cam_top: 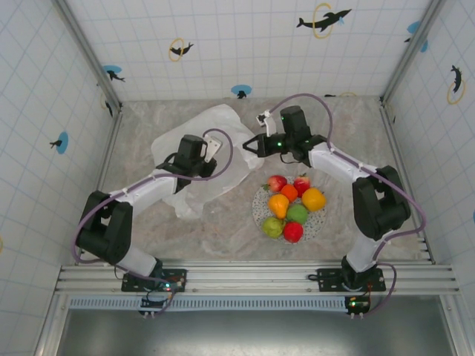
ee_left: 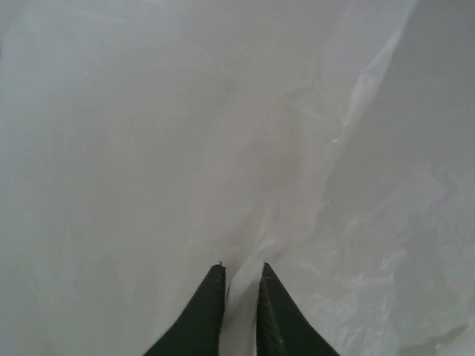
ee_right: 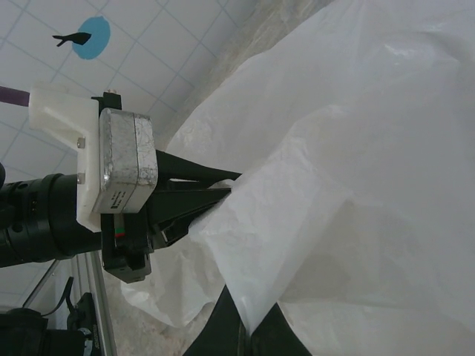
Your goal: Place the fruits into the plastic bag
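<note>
a: where is the plastic bag (cam_top: 226, 178)?
b: it lies white and crinkled on the grey table (cam_top: 349, 133), at the back left. it is just beside the plate (cam_top: 320, 221).
a: and the fruits (cam_top: 278, 205)?
b: they sit in a heap on the plate. there are red ones, green ones and orange and yellow ones, all touching each other.
a: what is the left gripper (ee_left: 241, 271) doing?
b: its two black fingers are almost together. a thin strip of the bag is squeezed between them. the wrinkly bag spreads out ahead of the tips.
a: can you see it from the other arm too?
b: yes. in the right wrist view the left gripper (ee_right: 223, 185) pokes in from the left side. its tips are tucked into a fold of the bag.
a: and the right gripper (ee_right: 249, 315)?
b: it is at the bottom of that view. its fingers are close together too. a corner of the bag hangs down between them, so it pinches the bag.
a: where are they both from above?
b: the left gripper (cam_top: 215, 148) is over the middle of the bag. the right gripper (cam_top: 249, 144) is at the bag's right edge, behind the plate. the two are near each other, and their tips point toward one another.
</note>
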